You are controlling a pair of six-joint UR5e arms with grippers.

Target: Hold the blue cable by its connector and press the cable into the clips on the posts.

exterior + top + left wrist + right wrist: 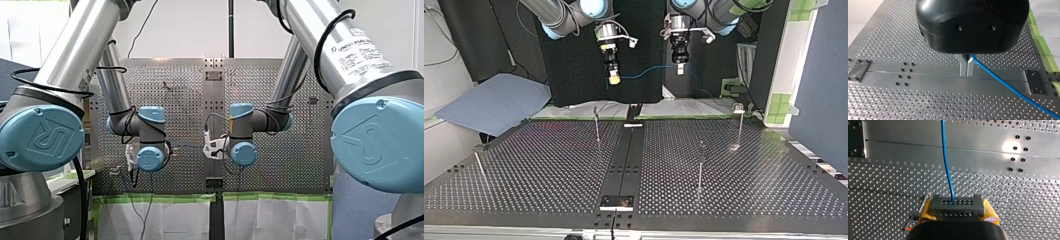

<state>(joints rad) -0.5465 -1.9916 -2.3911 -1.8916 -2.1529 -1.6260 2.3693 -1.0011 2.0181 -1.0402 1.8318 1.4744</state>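
Blue cable (649, 71) ran level, well above the posts (700, 167); right end effector (614, 76) clamped its connector (956, 206), left end effector (967, 68) pinched it farther along.

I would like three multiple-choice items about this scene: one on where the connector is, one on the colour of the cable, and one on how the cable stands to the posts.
1. Where is the dark grey perforated plastic connector?
A. on the floor
B. between the yellow pads of my right end effector
C. in a person's hand

2. What colour is the thin round cable?
A. red
B. green
C. blue

3. How does the cable stand to the thin metal posts?
A. clipped into all of them
B. held in the air between my right end effector and my left end effector, in none
C. wound around one

Answers:
1 B: the right wrist view shows a pad on each side of the connector.
2 C: both wrist views show it blue.
3 B: the top view shows it spanning above the posts.
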